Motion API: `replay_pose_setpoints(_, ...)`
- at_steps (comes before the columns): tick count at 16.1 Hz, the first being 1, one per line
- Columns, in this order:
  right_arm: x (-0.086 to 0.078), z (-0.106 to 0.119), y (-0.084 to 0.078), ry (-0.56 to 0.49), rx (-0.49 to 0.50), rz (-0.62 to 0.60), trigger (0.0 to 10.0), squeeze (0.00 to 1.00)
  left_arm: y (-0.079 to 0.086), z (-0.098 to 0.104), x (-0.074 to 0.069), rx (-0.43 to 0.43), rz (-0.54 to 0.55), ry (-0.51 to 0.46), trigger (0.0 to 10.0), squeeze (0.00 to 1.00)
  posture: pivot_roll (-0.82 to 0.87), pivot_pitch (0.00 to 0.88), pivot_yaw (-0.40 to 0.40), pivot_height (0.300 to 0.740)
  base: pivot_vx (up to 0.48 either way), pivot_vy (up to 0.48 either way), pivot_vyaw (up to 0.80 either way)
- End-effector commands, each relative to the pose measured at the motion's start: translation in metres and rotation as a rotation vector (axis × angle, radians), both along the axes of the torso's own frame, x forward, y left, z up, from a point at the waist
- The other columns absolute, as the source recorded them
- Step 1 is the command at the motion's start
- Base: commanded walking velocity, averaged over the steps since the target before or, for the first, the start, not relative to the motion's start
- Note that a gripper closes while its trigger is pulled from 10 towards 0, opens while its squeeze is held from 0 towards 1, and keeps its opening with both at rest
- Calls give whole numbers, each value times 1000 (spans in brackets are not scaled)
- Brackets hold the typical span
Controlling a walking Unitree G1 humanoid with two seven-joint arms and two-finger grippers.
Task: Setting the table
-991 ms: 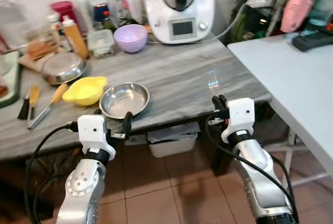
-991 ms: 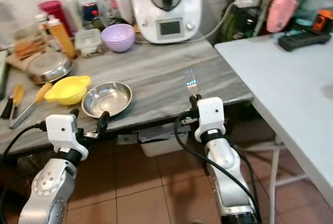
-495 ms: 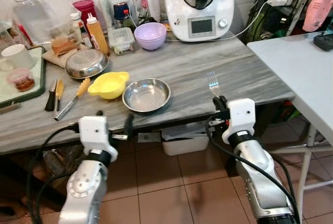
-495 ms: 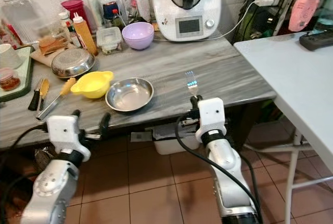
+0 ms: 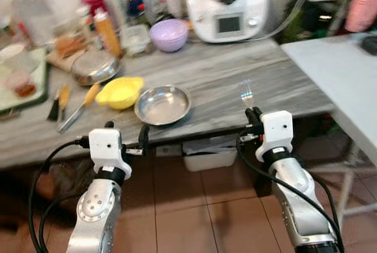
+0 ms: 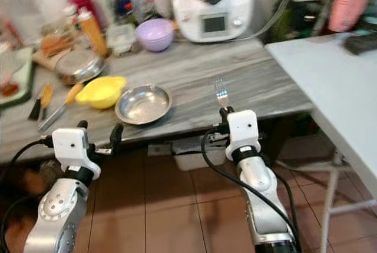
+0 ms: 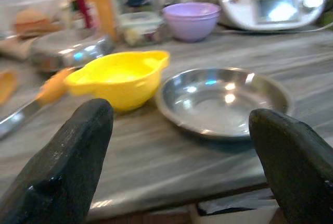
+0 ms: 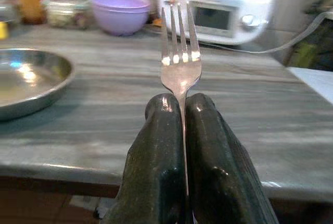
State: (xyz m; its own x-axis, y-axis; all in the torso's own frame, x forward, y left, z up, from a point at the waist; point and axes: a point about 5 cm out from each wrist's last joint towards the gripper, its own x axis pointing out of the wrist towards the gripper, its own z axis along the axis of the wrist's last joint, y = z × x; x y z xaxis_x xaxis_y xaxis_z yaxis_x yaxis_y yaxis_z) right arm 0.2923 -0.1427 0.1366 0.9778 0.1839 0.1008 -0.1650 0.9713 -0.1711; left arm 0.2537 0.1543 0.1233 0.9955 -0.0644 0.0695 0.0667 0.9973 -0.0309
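- Right tool (image 5: 254, 113) clenched on fork (image 5: 246, 93), handle pinched between the black fingers (image 8: 164, 130), tines up and pointing away toward the bench's back edge.
- Fork held over the bench's (image 5: 224, 76) front edge, near its right end; long axis running front to back.
- Left tool (image 5: 126, 137) released, fingers spread wide, just off the front edge and facing steel dish (image 5: 163, 103) and yellow bowl (image 5: 119, 92).
- Dish near the front edge, left of the fork; yellow bowl touching or just beside it, farther left.
- White table (image 5: 339, 82) to the right, well apart from the dish.
- Likely next: laying fork beside a place setting; right arm nearer.
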Motion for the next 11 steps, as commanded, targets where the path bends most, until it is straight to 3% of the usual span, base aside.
replay_pose_setpoints(1,-1,4,4,-20,5,14,10000,0,4,1,-1,9,22,-5,10000,0,-106,71,107,740,0,0,712)
replay_pose_setpoints(6,0,4,2,-19,8,8,10000,0,0,3,-1,-15,-16,-22,10000,0,-112,69,104,740,0,0,0)
replay_pose_setpoints(11,0,4,2,-19,10,7,10000,0,-1,3,-1,-20,-25,-24,10000,0,-111,70,106,740,266,0,0)
